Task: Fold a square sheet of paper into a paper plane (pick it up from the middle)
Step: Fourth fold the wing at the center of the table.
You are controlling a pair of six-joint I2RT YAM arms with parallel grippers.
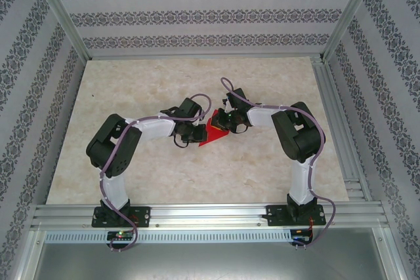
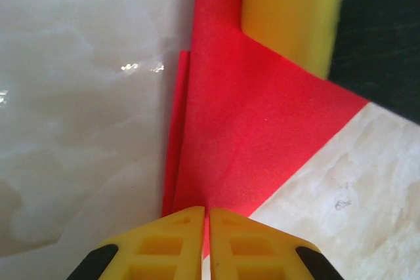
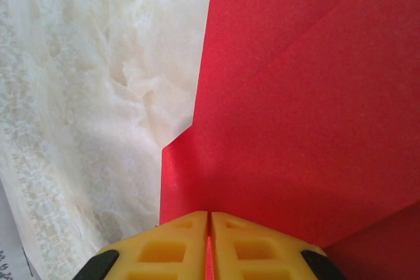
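Roughly at the middle of the table [image 1: 131,168], the sheet of paper [image 1: 213,134] is already partly folded and no longer a plain square. From the top external camera its visible red patch reads as a wedge. The narrow tip points toward the near-left and the wider part lies up and to the right, so its long axis runs on a diagonal across the table. Much of it is hidden under the two wrists, so its full outline cannot be told.

From the left wrist, a lengthwise fold runs straight away from the camera along the paper's left edge, with a thin second layer showing beside it. The right side spreads out to a sharp corner over the marble. From the right wrist, the paper shows overlapping layers and a diagonal crease rising to the upper right.

At the paper's near-left end, the left gripper [image 2: 205,218] has its yellow fingers pressed together on the red edge, with only a sliver of paper between them. At the opposite, wider end, the right gripper [image 3: 209,222] is likewise clamped on the paper. One yellow finger [image 2: 292,11] of it rests against the sheet's far part in the left wrist camera.

Whether the paper lies on the table or is raised off it cannot be told.
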